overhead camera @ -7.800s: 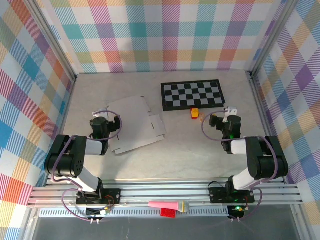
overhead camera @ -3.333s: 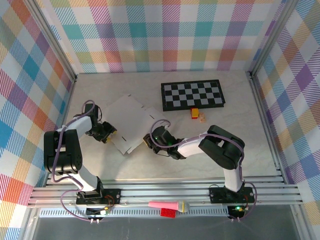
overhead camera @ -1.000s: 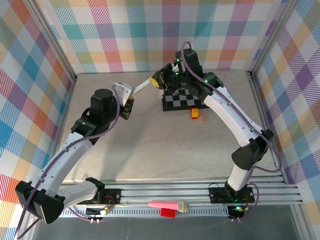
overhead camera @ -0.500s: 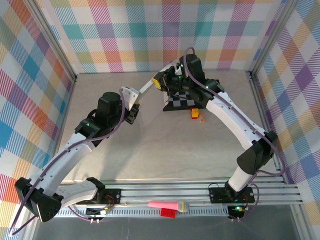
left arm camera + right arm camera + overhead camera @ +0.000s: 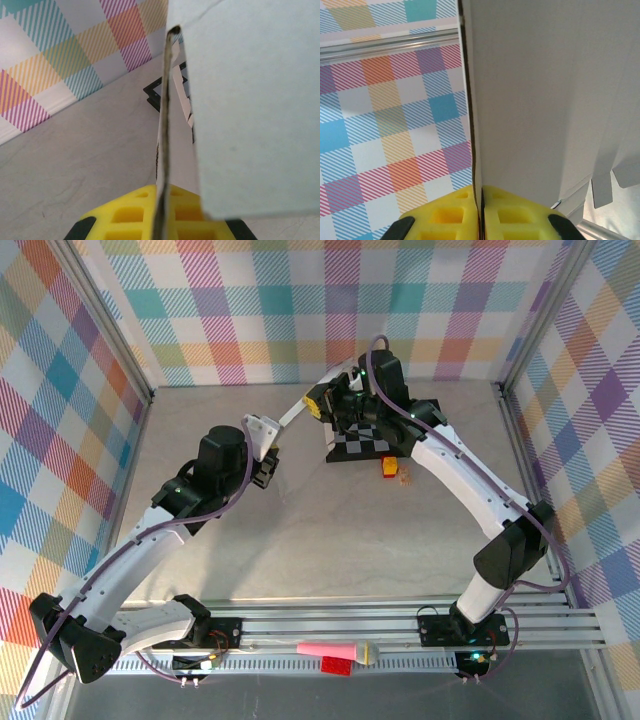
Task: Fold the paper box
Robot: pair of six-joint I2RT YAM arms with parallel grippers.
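The paper box (image 5: 290,416), a pale thin cardboard sheet, hangs in the air above the back of the table, edge-on to the top view. My left gripper (image 5: 268,446) is shut on its lower left end. My right gripper (image 5: 314,402) is shut on its upper right end. In the left wrist view the sheet's edge runs up from between the yellow pads (image 5: 125,215) of the left gripper (image 5: 161,202), and a wide panel of the paper box (image 5: 250,110) covers the right side. In the right wrist view the right gripper (image 5: 481,200) pinches the sheet's edge, with the paper box (image 5: 545,100) spreading to the right.
A black-and-white checkerboard mat (image 5: 378,444) lies under the right arm at the back. A small yellow-and-red block (image 5: 388,468) sits just in front of it. Pink and red items (image 5: 335,652) rest on the front rail. Plaid walls enclose three sides.
Both grippers have carried the sheet slightly to the right over the last second; the left one also came a little nearer. Both grips on the sheet are new since the earliest picture.
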